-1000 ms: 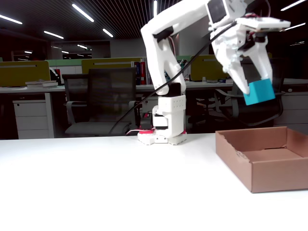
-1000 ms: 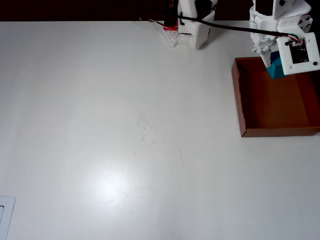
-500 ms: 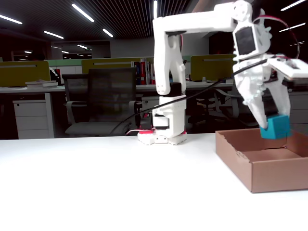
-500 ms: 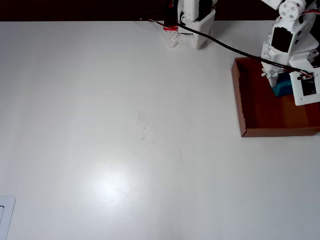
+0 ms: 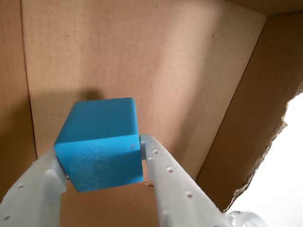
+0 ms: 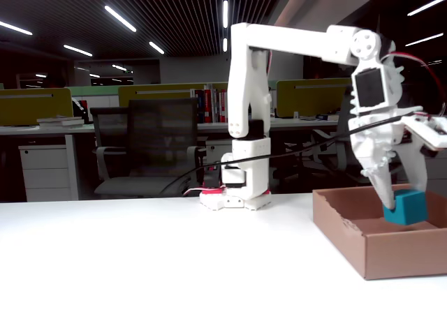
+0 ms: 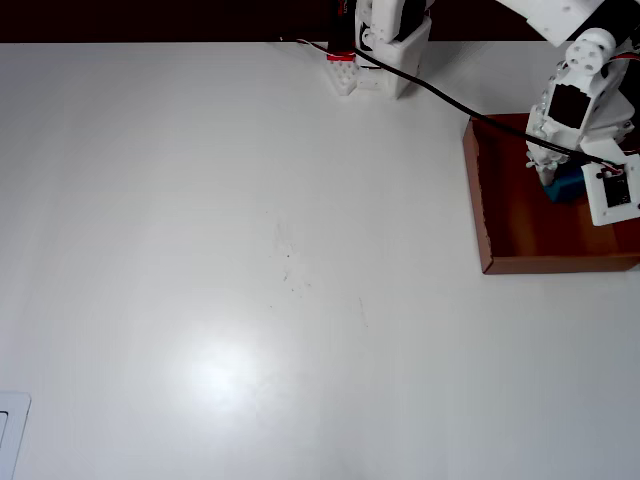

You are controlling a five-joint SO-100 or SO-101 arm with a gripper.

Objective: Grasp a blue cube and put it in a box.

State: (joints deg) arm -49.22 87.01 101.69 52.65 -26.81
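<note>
Pincer (image 5: pixel 102 163) clamped on cube (image 5: pixel 100 142) by two opposite flat faces, cube between its fingers, low inside box (image 6: pixel 370 252); cube looks light, rigid, matte, so probably grippy, not fragile.

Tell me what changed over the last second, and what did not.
The gripper carried the blue cube down from high above the box to inside it, now below the rim in the fixed view; the arm reached further out over the box in the overhead view. The cube stays clamped between the fingers; nothing was let go. The box and the arm's base did not move.
</note>
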